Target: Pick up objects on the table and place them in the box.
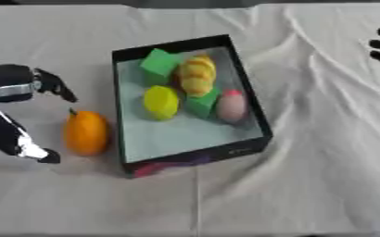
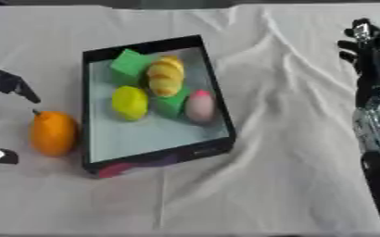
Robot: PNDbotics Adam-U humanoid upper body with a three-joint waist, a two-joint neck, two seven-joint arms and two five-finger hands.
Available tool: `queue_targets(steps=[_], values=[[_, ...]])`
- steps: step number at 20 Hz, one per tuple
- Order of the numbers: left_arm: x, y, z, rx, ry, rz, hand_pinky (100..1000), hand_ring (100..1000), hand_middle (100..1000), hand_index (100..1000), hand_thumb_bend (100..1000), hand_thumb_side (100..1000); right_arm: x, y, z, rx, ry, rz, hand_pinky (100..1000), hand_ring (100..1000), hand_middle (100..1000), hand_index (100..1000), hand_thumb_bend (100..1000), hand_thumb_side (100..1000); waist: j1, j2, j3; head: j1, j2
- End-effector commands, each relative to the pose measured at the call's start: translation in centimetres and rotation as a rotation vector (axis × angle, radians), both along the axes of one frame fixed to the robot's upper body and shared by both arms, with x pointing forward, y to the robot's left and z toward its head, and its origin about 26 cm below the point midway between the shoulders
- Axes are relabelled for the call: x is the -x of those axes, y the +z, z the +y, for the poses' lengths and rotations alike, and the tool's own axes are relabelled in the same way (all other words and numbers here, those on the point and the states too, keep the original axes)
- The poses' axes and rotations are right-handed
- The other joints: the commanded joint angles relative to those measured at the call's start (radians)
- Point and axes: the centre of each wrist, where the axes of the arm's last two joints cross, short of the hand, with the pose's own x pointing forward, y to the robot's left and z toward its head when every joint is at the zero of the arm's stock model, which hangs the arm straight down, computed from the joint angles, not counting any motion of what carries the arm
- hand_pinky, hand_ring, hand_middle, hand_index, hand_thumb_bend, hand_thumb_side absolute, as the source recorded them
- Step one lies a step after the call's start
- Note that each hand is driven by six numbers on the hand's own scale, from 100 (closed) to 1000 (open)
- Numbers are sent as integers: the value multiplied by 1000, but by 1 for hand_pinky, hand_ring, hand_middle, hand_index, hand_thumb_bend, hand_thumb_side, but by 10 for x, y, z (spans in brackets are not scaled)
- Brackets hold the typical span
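1. Orange [image 1: 86, 133] on the desk [image 1: 307, 185], just beside the box's left wall, outside it; last loose fruit in view.
2. Box [image 1: 246, 99], black-walled, holding two green blocks [image 1: 159, 63], a yellow lemon [image 1: 161, 102], a yellow-brown striped bread roll and a pink egg-shaped piece [image 1: 231, 105].
3. Left hand [image 1: 31, 88], spread open around nothing, thumb and fingers hovering above and to the left of the orange, not yet around it.
4. Right hand [image 2: 364, 44], idle at the far right edge, fingers relaxed and raised.
5. Step in hand, as judged: grasping the orange. Best closed evenly across its middle, lifted well clear of the near wall, then set down in the bare front part of the box, away from the other pieces.
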Motion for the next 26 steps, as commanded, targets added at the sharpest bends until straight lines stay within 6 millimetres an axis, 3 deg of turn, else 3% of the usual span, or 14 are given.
queue_targets(steps=[1,15,17,18,20,22,26], values=[[-7,3,-2,-44,24,-75,862,871,791,864,724,329,1,12,-2,23,4,-32,809,764,742,808,100,704,14,-24,0,3,-7],[-41,-23,-33,-32,-5,-101,823,827,752,830,646,228,0,10,1,18,9,-25,810,764,743,807,100,707,17,-25,-2,8,-5],[-44,-26,-37,-39,-14,-93,802,811,733,744,565,100,0,10,1,17,10,-25,809,765,743,807,100,707,17,-26,-3,9,-7],[-44,-26,-39,-48,-21,-91,787,795,716,708,549,100,0,11,1,17,9,-26,809,765,743,807,100,706,17,-26,-3,9,-7],[-40,-19,-42,-60,-40,-105,725,733,642,612,474,100,0,11,0,16,7,-27,809,764,743,807,100,707,17,-26,-2,9,-8],[-32,-7,-45,-55,-70,-140,708,711,614,556,493,100,0,10,-1,16,4,-25,809,764,743,807,100,710,19,-27,0,9,-7],[0,35,-56,-29,-163,-269,697,697,598,549,504,100,1,10,-2,21,1,-24,809,765,743,807,100,706,19,-30,5,5,-5]])
